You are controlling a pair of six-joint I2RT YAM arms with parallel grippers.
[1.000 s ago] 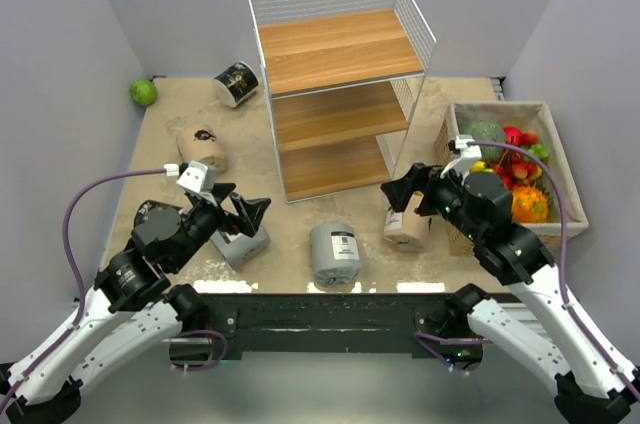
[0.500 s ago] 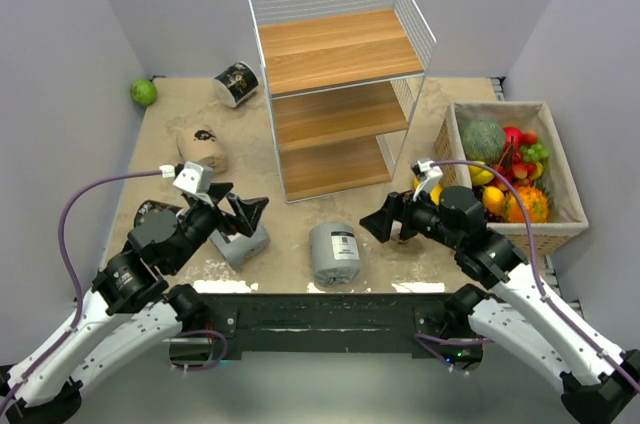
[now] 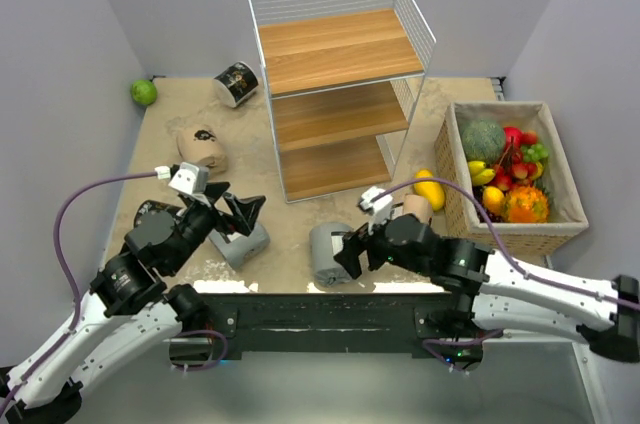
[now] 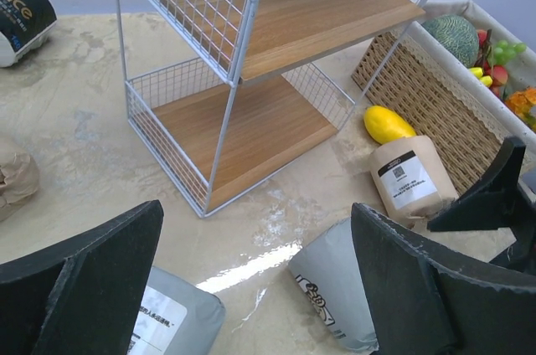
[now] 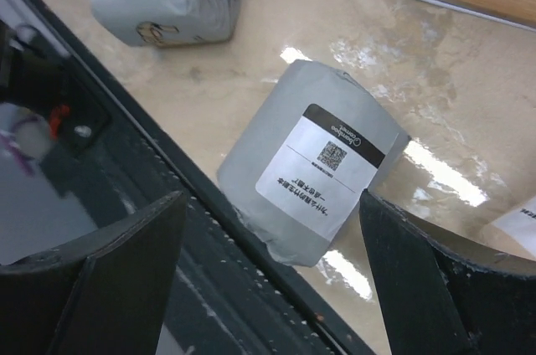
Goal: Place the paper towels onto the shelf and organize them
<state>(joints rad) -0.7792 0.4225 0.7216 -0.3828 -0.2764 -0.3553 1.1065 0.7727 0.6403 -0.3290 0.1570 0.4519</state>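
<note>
The shelf (image 3: 340,84) stands at the back middle, its boards bare. One grey paper towel roll (image 3: 322,249) lies near the front edge, and my right gripper (image 3: 347,252) hangs open over it; it lies between the fingers in the right wrist view (image 5: 314,171). A second grey roll (image 3: 247,244) lies under my open, empty left gripper (image 3: 237,212). One beige roll (image 3: 203,147) lies at the left, another (image 3: 413,209) by the basket. One black roll (image 3: 237,82) lies at the back left. The second black roll is partly hidden behind my left arm.
A woven basket (image 3: 455,169) of fruit stands at the right, with a yellow mango (image 3: 428,187) beside it. A green fruit (image 3: 143,92) sits in the back left corner. The table's dark front edge (image 5: 251,288) runs just below the middle grey roll.
My right arm has swung left, from beside the basket and beige roll to over the middle grey roll. The left arm has barely moved.
</note>
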